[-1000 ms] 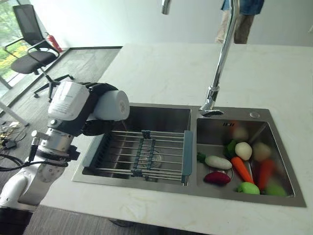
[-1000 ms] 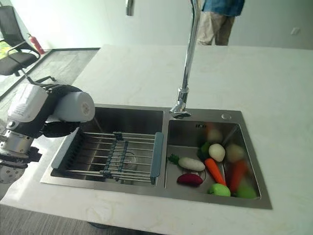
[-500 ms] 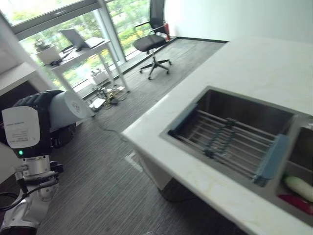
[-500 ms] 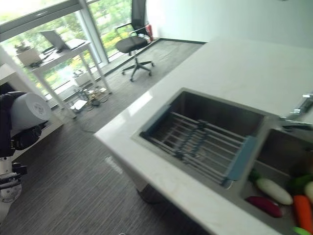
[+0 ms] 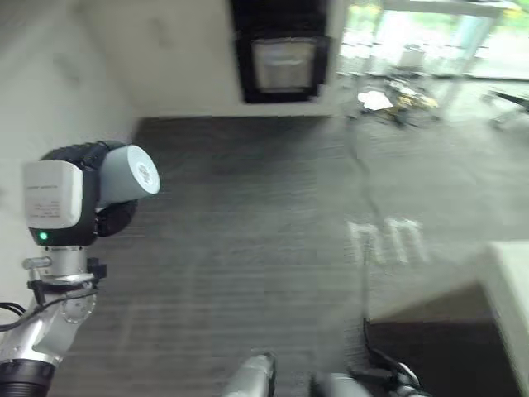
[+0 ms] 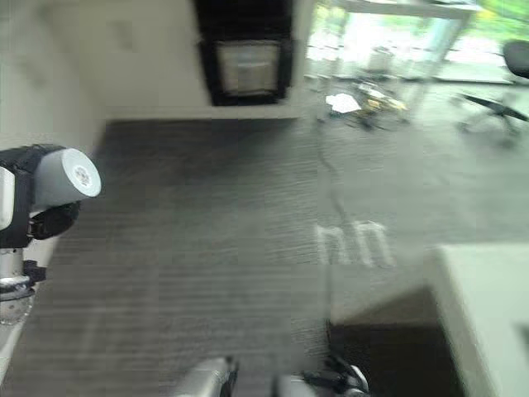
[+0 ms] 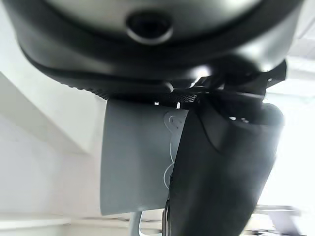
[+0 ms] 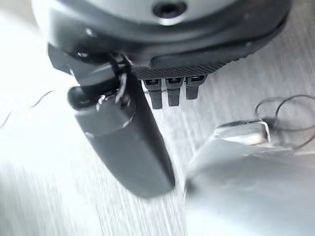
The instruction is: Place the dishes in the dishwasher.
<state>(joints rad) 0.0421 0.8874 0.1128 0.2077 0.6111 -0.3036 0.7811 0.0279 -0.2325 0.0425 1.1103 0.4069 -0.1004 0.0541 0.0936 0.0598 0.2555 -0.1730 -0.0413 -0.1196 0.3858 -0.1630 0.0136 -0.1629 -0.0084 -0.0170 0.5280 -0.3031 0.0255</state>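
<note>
The left hand (image 5: pixel 106 217) is raised at the side over the dark striped floor (image 5: pixel 248 248), its fingers (image 5: pixel 78 153) and thumb curled round a pale grey cup (image 5: pixel 124 174) that lies on its side in the grip, its round base pointing away from the palm. In the left wrist view the cup's smooth wall (image 7: pixel 135 157) shows just past the dark thumb (image 7: pixel 221 167) that presses across it; the fingers on the far side of the cup are hidden behind it, and the cup's mouth cannot be made out. Well beyond the fingers, against the far wall, stands a dark-framed box or appliance (image 5: pixel 281 54) with a pale front panel, too blurred to tell what it is. A pale corner of the counter (image 5: pixel 508 281) is cut off at the edge, far from the cup. Bright windows and cluttered furniture (image 5: pixel 397 83) beyond it are smeared and hard to read. In the right wrist view the right hand (image 8: pixel 162 59) shows its thumb (image 8: pixel 123 142) straight, while its fingers (image 8: pixel 170 91) appear as short stubs, so I cannot tell whether they are apart or curled.
</note>
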